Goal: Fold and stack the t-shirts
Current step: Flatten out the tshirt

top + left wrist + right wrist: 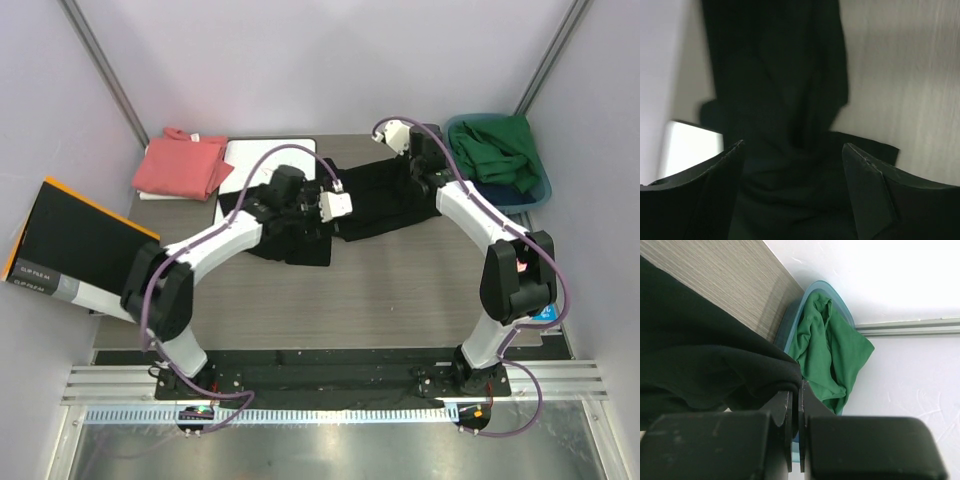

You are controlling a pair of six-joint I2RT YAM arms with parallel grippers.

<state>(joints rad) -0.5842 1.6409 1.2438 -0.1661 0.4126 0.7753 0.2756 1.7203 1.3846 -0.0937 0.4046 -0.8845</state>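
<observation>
So, my left pincer (792, 150) wide apart over black t-shirt (780, 75); right pincer (795, 392) squeezed together, probably clamping shirt edge.

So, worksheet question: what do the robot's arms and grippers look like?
The left arm and right arm match: white tubular links between black joints, a purple cable looping along each. The left gripper and right gripper have flat black fingers, with a white block at each wrist.

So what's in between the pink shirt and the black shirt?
The white board lies there, with the pink shirt on one side and the black shirt on the other. You can see it in the top view.
</observation>
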